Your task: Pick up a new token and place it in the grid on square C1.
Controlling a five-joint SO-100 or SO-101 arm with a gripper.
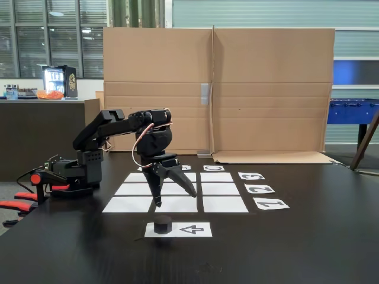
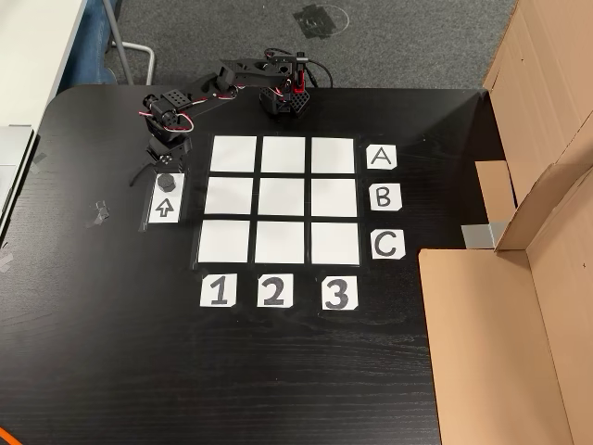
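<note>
A small, matte black, puck-like token [image 1: 162, 225] was shown resting on one end of a white paper sheet printed with an arrow [image 1: 192, 229], which lay on the black table [image 1: 308, 248] just outside the grid of nine blank white paper rectangles [image 2: 281, 198]. In the fixed view, the black two-finger gripper [image 1: 176, 199] of the arm was held above and slightly behind the token, pointing downward, its fingers spread well apart and nothing held between them; no contact with the token was seen. In the other view, the gripper [image 2: 165, 159] was seen directly beside the token [image 2: 166, 182], at the edge of the grid nearest the row labelled A. The blank white corner cell C1 [image 2: 224, 241], where the row labelled C [image 2: 387, 245] met the column labelled 1 [image 2: 218, 290], lay unoccupied, as did the eight other cells. A brown cardboard screen [image 1: 266, 89] stood at the far edge of the table.
</note>
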